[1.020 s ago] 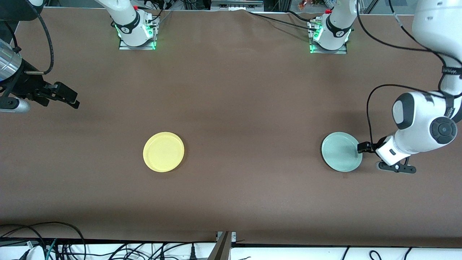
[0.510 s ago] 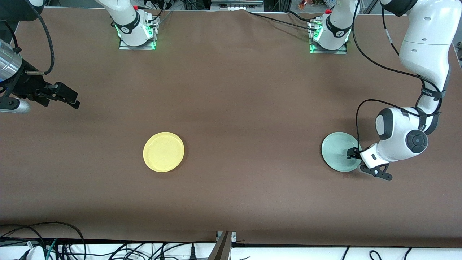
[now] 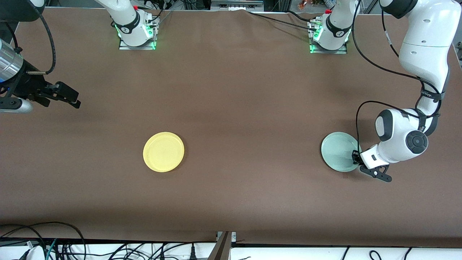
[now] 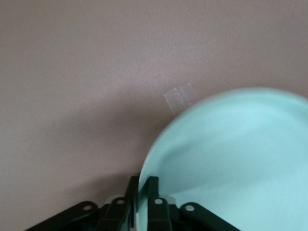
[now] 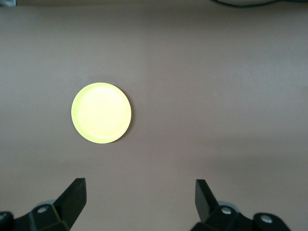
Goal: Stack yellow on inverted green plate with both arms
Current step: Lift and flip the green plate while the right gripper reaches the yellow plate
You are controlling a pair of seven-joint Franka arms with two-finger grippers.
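The pale green plate lies on the brown table toward the left arm's end. My left gripper is low at the plate's edge on the side toward the left arm's end and is shut on its rim. In the left wrist view the green plate has its rim pinched between the two black fingers of the left gripper. The yellow plate lies flat, rim up, toward the right arm's end. My right gripper waits above the table at that end, open and empty. The right wrist view shows the yellow plate well ahead of the right gripper.
Both arm bases stand along the table's farthest edge. Cables hang below the nearest edge. A small piece of clear tape is stuck to the table beside the green plate. Bare brown cloth lies between the two plates.
The left arm swung in toward the green plate, and its gripper went from open beside the rim to shut on it. The right arm barely moved.
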